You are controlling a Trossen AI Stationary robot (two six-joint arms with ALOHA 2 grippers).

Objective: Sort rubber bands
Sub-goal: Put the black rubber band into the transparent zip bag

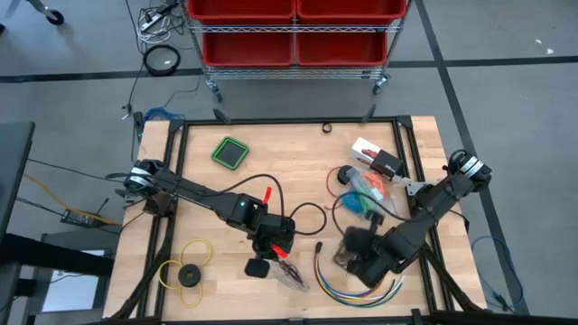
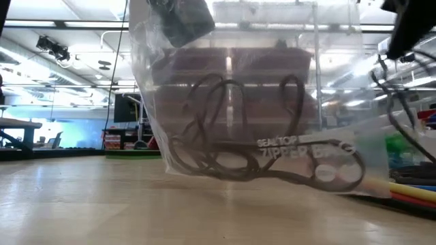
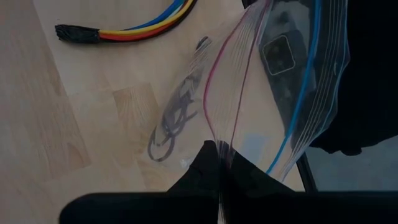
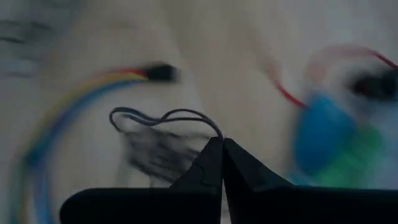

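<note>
While the left gripper [image 3: 219, 163] stood fully closed, pinching the mouth edge of a clear zipper bag [image 2: 272, 102], dark purple rubber bands [image 2: 231, 129] lay bunched in the bag's lower end, their loops stretched along its length. The right gripper [image 4: 222, 149], fingers pressed together, held one dark band [image 4: 165, 118] above the table [image 1: 298, 153], its loop reaching sideways toward the multicoloured cables [image 4: 81, 87]; blue and green bunches [image 4: 329, 143] lay nearby.

even overhead light, bright; soft shadows under the arms in the high view. low view: ceiling strip lights [image 2: 82, 7] glare through the clear zipper bag [image 2: 272, 122], table foreground soft. right wrist view heavily blurred beyond the fingers and held band. left wrist view sharp, fingers silhouetted dark.
</note>
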